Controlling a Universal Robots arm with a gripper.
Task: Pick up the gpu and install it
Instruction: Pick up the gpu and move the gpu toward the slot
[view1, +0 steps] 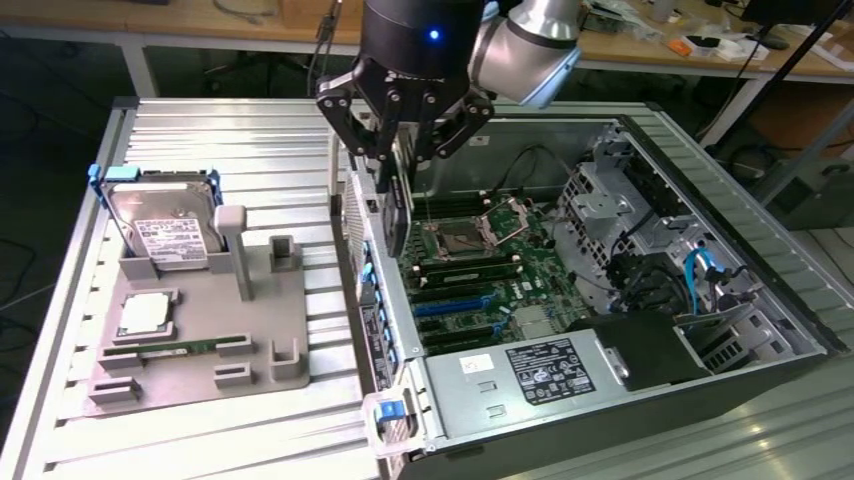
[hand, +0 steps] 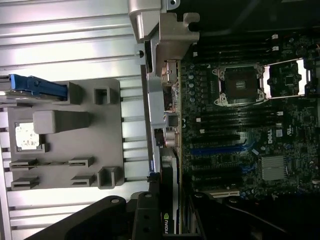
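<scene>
Nearest, the grey tray (view1: 200, 340) on the tabletop (view1: 227, 130) carries the hard drive (view1: 167, 225). Beside it lies the open computer case (view1: 747, 250), with the motherboard (view1: 494, 270) exposed and its blue slots (view1: 451, 308) unoccupied. Further back, just inside the case's rear wall, the gpu (view1: 396, 215) hangs upright above the board, with the gripper (view1: 400, 160) above it and its fingers clamped on the card's top edge. Assessment: pick-up done; card not yet seated, so installation is outstanding.

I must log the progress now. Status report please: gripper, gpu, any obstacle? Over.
Status: gripper shut on gpu. Card hangs upright over open computer case, beside its rear wall. No obstacle seen on motherboard slots. Over.
</scene>
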